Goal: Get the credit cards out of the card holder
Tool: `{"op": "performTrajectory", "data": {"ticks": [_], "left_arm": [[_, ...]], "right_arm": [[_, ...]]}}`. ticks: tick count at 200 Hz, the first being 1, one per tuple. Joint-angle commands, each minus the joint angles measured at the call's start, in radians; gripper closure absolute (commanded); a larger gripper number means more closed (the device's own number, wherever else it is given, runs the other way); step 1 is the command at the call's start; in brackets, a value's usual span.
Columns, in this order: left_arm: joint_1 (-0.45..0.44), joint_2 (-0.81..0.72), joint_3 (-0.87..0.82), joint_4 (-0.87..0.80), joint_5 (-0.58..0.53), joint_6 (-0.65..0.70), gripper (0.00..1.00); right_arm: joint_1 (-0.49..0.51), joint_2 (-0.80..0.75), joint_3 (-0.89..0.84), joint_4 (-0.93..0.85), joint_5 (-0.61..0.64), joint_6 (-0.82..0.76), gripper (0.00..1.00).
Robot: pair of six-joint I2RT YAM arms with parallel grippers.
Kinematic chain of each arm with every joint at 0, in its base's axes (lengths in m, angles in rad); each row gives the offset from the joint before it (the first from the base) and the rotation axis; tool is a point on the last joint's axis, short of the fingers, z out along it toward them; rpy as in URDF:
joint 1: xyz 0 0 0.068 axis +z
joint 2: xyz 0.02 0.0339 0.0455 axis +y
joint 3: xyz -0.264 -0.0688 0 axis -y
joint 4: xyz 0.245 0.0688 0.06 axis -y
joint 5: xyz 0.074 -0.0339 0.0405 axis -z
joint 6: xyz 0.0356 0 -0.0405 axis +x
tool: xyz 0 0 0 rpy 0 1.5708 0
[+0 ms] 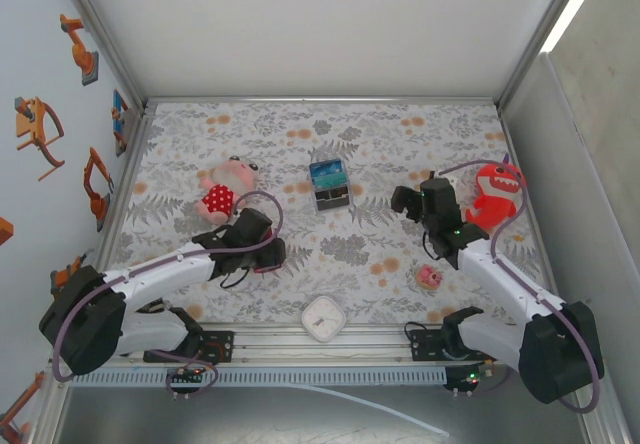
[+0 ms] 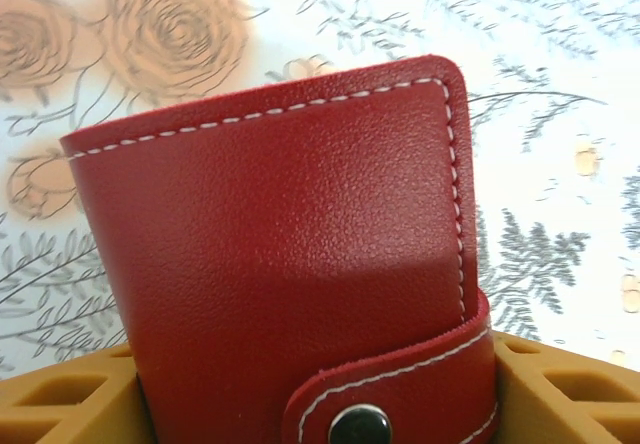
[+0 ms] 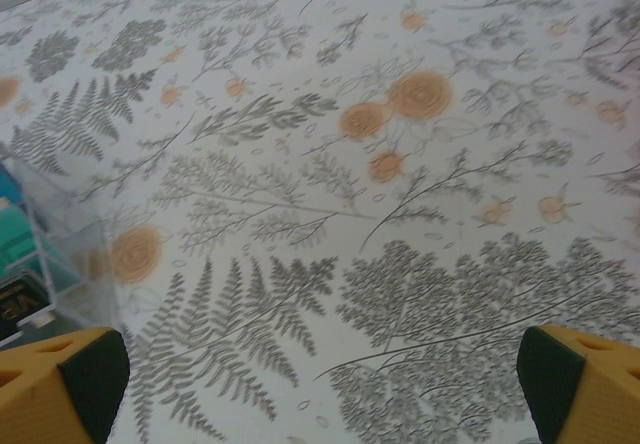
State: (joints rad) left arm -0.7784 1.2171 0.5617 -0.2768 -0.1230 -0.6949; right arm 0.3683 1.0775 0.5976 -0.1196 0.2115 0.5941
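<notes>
- Left gripper (image 1: 258,247): low over the near-left part of the flowered cloth (image 1: 400,144); its yellow fingers (image 2: 60,404) stand on either side of the wallet (image 2: 300,264), each right against an edge; whether they press it or merely flank it cannot be told.
- Wallet: dark red leather with white stitching, folded shut; its tab (image 2: 400,404) is fastened by a metal snap (image 2: 360,426); it sits between the left fingers with the cloth behind it; whether it rests on the cloth or is raised cannot be told.
- Right gripper (image 1: 421,202): over the right part of the cloth, well apart from the wallet; its fingers (image 3: 60,384) are spread wide with nothing between them but bare cloth.
- Clear box (image 1: 329,185): mid-table, with teal contents; it lies between the two grippers, nearer the right one.
- Pink doll (image 1: 225,192): just beyond the left gripper.
- Red toy (image 1: 495,196): at the right edge, beside the right arm.
- Small pink thing (image 1: 430,277) and white square thing (image 1: 325,317): near the front edge.
</notes>
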Motion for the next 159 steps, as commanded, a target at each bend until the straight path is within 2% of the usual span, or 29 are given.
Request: {"op": "performTrajectory", "data": {"ticks": [1, 36, 59, 74, 112, 159], "left_arm": [[-0.006, -0.041, -0.018, 0.109, 0.047, 0.073, 0.29], [-0.007, -0.083, -0.012, 0.161, 0.071, 0.163, 0.29], [-0.010, -0.098, -0.011, 0.218, 0.108, 0.227, 0.28], [-0.013, -0.102, -0.007, 0.259, 0.135, 0.268, 0.28], [-0.022, -0.095, 0.011, 0.342, 0.172, 0.363, 0.27], [-0.029, -0.073, 0.019, 0.449, 0.204, 0.409, 0.27]], "right_arm": [[0.008, 0.006, 0.028, -0.011, -0.171, 0.071, 0.00], [0.011, 0.020, 0.020, 0.076, -0.397, 0.142, 0.03], [0.023, 0.069, 0.019, 0.214, -0.597, 0.216, 0.10], [0.045, 0.106, 0.032, 0.304, -0.680, 0.252, 0.15], [0.149, 0.196, 0.128, 0.316, -0.715, 0.224, 0.18], [0.250, 0.302, 0.245, 0.287, -0.713, 0.187, 0.22]]}}
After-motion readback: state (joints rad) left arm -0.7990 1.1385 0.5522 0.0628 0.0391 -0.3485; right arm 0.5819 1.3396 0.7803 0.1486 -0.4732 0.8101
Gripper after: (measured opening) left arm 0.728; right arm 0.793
